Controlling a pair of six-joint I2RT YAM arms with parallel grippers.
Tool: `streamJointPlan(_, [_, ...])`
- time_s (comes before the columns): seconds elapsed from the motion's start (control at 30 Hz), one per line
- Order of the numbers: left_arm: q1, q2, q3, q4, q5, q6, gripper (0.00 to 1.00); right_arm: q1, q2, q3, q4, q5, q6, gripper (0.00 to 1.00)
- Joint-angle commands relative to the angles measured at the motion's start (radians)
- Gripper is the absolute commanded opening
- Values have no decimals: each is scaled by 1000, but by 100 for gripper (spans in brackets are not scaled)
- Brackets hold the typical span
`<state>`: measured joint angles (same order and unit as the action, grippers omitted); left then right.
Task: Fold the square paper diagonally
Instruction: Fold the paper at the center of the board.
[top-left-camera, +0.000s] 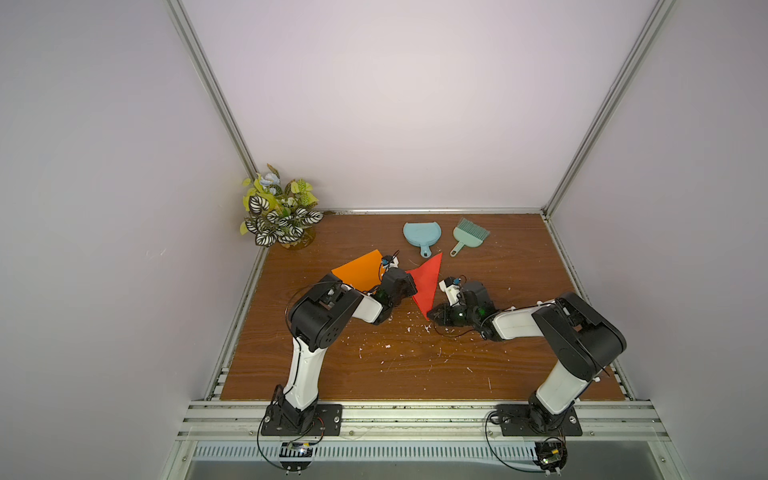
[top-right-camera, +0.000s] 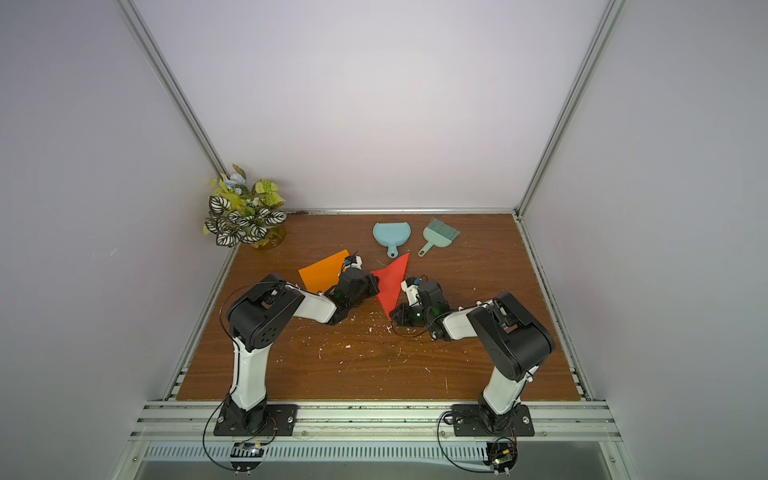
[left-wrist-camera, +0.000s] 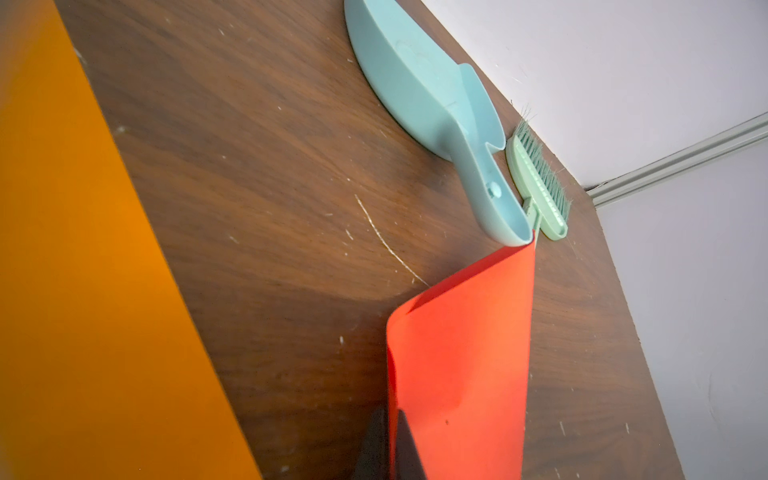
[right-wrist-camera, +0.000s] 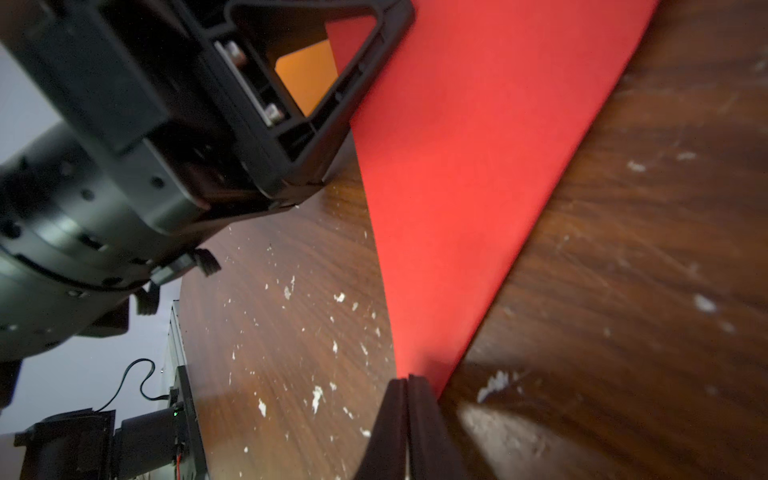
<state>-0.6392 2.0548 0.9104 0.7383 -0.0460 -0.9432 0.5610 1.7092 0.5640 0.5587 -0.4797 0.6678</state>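
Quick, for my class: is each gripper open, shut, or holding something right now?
Left gripper: shut, pinching the red paper.
Right gripper: shut, pressing on the same paper's corner.

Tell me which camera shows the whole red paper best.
A top view: the red paper appears as a whole triangle. The left wrist view shows two loose layers; the right wrist view, one tapering corner.

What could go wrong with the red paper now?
The left jaws pinch the red paper and the right jaws press on it; pulling apart might rip it or slip it free.
Its top layer bulges in the left wrist view, so the fold may spring open.
Its far tip sits near the dustpan and might snag.
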Motion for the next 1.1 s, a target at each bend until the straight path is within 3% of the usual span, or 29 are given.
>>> streamJointPlan(0.0, [16,22,-24,-28,-12,-1,1,11,-25,-13,-84,-28,-32,9])
streamJointPlan(0.33, [16,1,-45,-13,-15,6,1,54,-48,1,-83,-74,-56,9])
streamJointPlan(0.53, [16,-28,-71,11,26,-11,1,-24,-149,9,-66,-85,-59,12])
streamJointPlan(0.67, [16,-41,-91,33,56,-35,1,-88,-96,29,22,-135,-34,11])
streamJointPlan(0.8, [15,-54,-98,17,45,-36,1,-104,-12,66,106,-106,26,11])
streamJointPlan(1.07, [1,-44,-95,9,43,-32,1,-99,107,159,102,-40,68,11])
